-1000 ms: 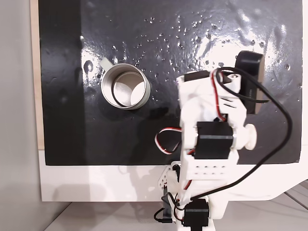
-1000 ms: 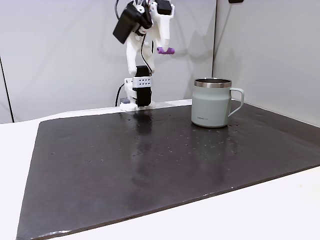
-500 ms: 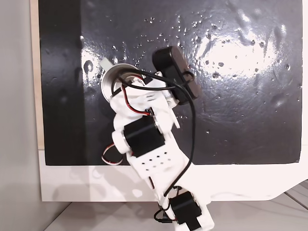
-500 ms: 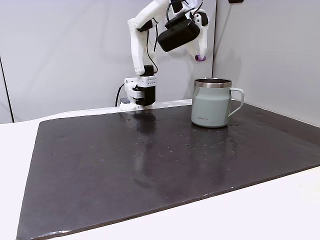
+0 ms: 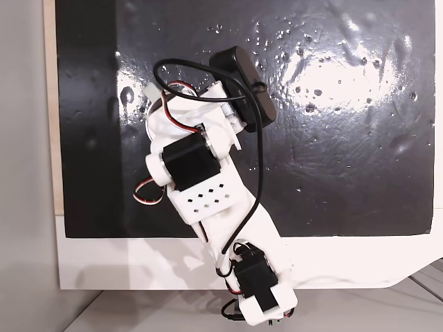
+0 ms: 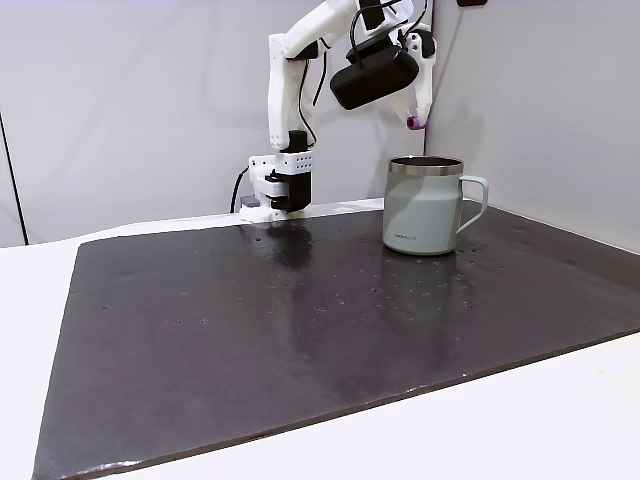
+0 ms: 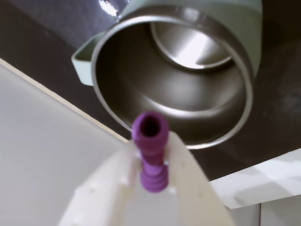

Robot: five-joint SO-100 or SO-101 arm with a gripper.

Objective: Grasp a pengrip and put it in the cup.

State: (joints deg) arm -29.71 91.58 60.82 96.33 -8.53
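Above cup [image 7: 174, 75] mouth (wrist view): fingers [image 7: 188, 174] clenched on purple pengrip [image 7: 150, 150].

The cup [image 6: 424, 205] carries a small dark mark low on its pale green wall in a fixed view, most likely a brand name, but it is too small and blurred to make out. No other lettering, number or sign can be read anywhere.
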